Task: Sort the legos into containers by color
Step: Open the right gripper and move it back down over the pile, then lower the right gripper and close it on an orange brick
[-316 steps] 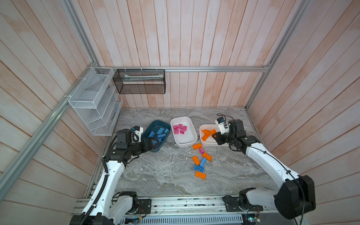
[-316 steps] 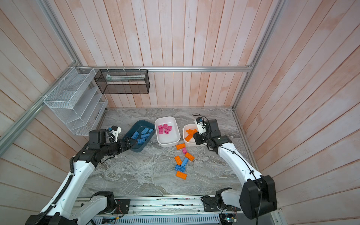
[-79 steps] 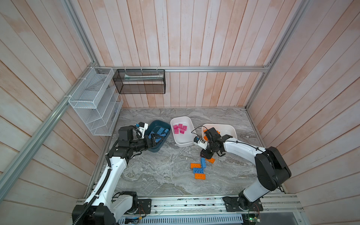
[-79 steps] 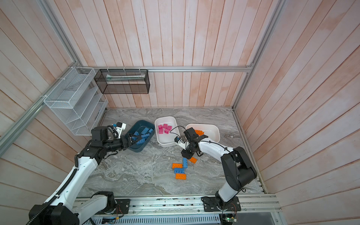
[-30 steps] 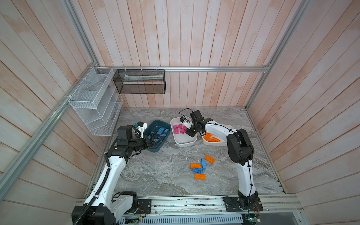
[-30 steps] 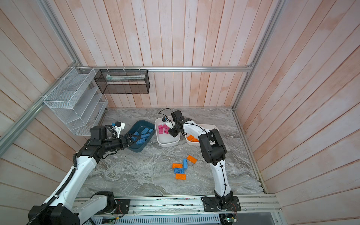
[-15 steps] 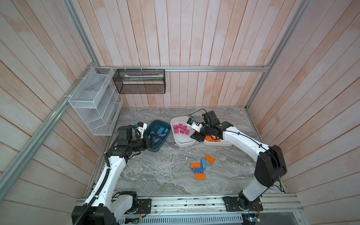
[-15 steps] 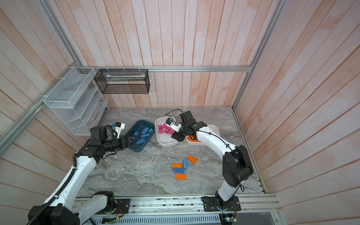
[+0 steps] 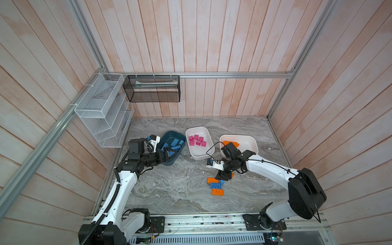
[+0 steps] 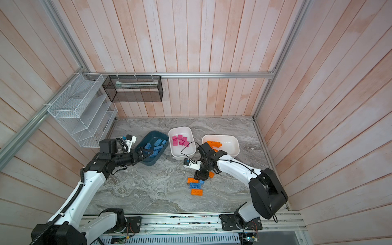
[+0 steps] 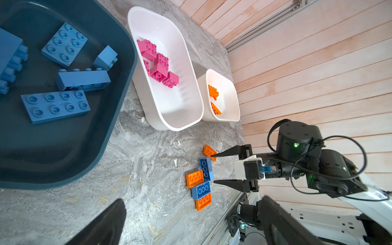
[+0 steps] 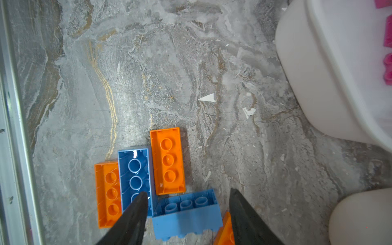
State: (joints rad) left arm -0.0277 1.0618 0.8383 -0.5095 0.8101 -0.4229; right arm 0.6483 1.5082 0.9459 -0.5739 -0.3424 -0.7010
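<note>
Well, teal tub (image 11: 63, 148) holds blue legos (image 11: 55, 106), left hand (image 9: 170, 153) released, right hand (image 11: 213, 168) released.

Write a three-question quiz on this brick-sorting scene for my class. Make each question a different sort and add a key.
1. True or false: the middle white tub holds only pink bricks.
2. How many loose bricks lie on the table, and of which colours?
3. Pick one. The right gripper is: A) shut on an orange brick; B) open, just above the loose bricks; C) inside the dark teal tub.

Key: 1 true. 2 five: three orange, two blue. 3 B.
</note>
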